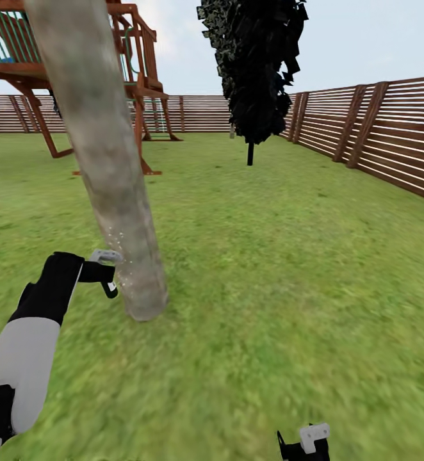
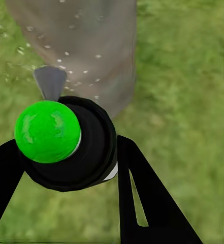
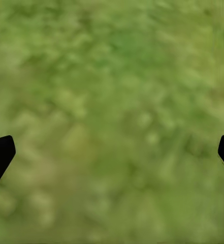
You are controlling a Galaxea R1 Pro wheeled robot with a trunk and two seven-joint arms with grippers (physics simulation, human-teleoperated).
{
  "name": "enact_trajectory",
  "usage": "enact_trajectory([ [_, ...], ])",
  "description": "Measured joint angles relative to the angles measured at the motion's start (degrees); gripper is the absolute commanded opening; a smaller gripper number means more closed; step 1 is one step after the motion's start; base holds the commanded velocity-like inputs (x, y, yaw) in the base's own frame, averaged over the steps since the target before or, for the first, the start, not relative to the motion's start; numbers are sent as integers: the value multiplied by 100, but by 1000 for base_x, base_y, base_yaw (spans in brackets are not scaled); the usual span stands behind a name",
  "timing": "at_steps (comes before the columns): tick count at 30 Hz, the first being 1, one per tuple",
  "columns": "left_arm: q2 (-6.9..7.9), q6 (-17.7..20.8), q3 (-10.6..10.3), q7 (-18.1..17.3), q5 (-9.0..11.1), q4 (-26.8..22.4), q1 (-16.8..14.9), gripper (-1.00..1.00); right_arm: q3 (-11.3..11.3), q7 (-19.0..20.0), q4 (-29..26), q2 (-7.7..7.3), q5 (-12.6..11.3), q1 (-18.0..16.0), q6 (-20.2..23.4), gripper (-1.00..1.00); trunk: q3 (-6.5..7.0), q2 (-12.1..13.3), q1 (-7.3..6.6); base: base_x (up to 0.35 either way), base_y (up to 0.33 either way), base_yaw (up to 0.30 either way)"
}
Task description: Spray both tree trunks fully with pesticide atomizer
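A pale grey-brown mottled tree trunk [image 1: 103, 160] rises, leaning in the head view, from the lawn [image 1: 269, 256] at left. My left gripper [image 1: 108, 276] is right beside its base, shut on the pesticide atomizer [image 1: 98, 271]. In the left wrist view the atomizer [image 2: 76, 147] is a dark round bottle with a bright green top and a grey nozzle [image 2: 50, 81] aimed at the trunk [image 2: 86, 46]. White droplets speckle the bark near the nozzle. My right gripper [image 1: 305, 445] hangs low over grass, open and holding nothing [image 3: 112, 152].
A wooden play structure [image 1: 138, 77] stands behind the trunk. A dark cypress-like tree [image 1: 257, 70] stands mid-lawn further back. The brown slat fence [image 1: 378, 128] runs along the right and the far side. Open grass lies to the right of the trunk.
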Motion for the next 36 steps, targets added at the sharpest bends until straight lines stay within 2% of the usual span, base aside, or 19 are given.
enact_trajectory([
  [10,-7,-4,-7,27,0,49,1,-100,0,0,2,0,-1,0,0,100,0,0,0,0,-275,267],
  [22,-7,-4,2,27,-1,48,1,-100,0,0,2,0,-1,0,2,100,0,0,0,0,-274,12],
  [28,3,-6,11,34,-14,79,12,-100,0,0,4,0,-1,0,3,100,0,0,0,1,-275,194],
  [30,37,-15,43,162,-45,89,235,-100,0,0,6,0,-1,0,1,100,-1,0,1,51,-274,274],
  [32,71,-20,47,488,-32,91,426,-100,0,0,6,0,0,0,2,100,0,0,0,90,-274,277],
  [36,-59,6,15,576,73,85,449,-100,0,0,6,0,0,0,2,100,0,0,0,163,-250,95],
])
